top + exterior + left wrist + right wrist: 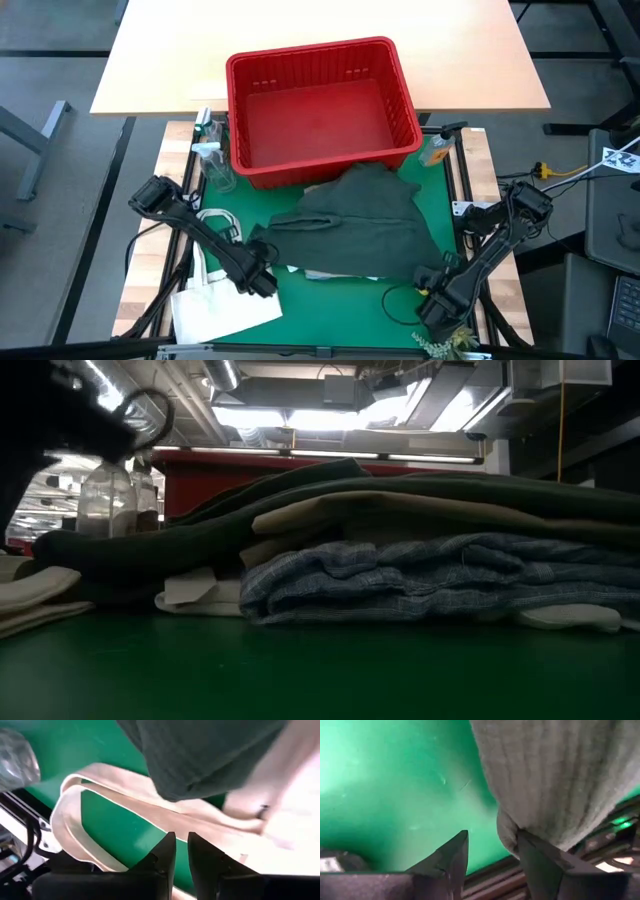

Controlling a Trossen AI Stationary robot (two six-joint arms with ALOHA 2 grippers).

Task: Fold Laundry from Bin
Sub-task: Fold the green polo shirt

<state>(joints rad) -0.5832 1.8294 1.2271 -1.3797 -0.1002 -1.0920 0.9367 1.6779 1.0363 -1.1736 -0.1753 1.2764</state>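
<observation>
One red bin (pixel 322 110); perhaps four stacked garments (pixel 400 550), layers partly hidden.

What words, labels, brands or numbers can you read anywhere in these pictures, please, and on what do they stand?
None can be read.
The red bin, the laundry and the white tote bag show no print.
The black-and-white marker sheet at the right edge carries a pattern, no legible text.

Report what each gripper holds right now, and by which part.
Nothing is held. The left gripper, nearly shut, sits over the flat white tote bag, gripping nothing. The right gripper stands open beside the dark green ribbed garment's edge.
</observation>
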